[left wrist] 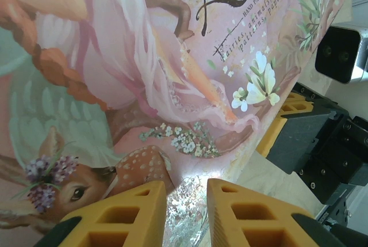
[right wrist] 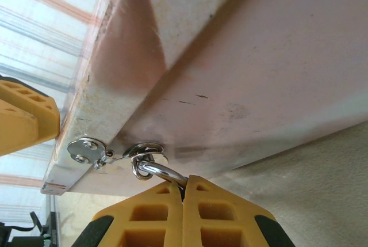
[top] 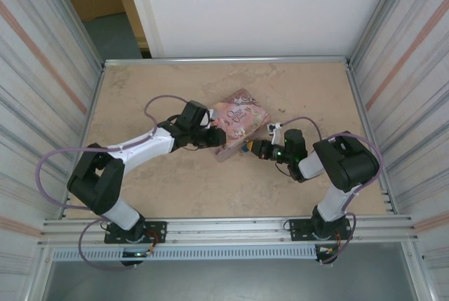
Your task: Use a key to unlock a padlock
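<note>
From above, the pink tin (top: 242, 118) is under the left gripper (top: 212, 137); at the left wrist, its lid is below the part-open fingers (left wrist: 115, 221). At the right wrist, the padlock (right wrist: 164, 171), hooked on the tin's hasp (right wrist: 85, 149), is clenched in the right gripper (right wrist: 184, 186).

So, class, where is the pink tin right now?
Top view: the pink tin sits mid-table, between the left gripper and the right gripper.
</note>
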### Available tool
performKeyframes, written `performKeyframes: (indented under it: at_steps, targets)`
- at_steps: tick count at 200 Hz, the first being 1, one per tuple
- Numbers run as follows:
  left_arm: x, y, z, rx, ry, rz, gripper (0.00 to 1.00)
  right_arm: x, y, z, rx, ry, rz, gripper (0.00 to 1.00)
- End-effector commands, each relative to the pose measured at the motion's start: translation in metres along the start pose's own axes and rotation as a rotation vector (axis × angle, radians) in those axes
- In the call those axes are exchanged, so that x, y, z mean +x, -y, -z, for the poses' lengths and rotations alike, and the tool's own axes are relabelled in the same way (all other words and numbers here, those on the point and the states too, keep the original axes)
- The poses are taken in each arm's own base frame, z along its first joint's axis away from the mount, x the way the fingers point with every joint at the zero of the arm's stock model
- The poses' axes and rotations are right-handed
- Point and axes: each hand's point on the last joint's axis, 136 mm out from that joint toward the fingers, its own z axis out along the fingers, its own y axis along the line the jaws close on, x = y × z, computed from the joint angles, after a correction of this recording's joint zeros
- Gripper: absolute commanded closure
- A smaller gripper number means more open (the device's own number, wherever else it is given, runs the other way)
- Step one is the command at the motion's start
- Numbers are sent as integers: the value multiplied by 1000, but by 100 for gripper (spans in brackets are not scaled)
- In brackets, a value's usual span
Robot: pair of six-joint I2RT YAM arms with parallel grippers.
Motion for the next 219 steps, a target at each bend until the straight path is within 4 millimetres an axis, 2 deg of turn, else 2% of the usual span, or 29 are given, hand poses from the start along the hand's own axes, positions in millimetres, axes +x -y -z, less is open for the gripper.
performKeyframes:
  at_steps: [1, 34, 67, 219]
  targets:
    - [37, -33, -1, -118, -113, 67, 74, -28, -16, 2, -66, 92, 14, 100]
    - [36, -27, -2, -107, -115, 58, 72, -32, -16, -1, -66, 96, -84, 100]
    - [34, -25, -5, -105, -119, 52, 68, -29, -7, -5, -30, 79, -171, 100]
    - [33, -25, -3, -115, -113, 48, 64, -37, 19, 5, 50, 141, -294, 100]
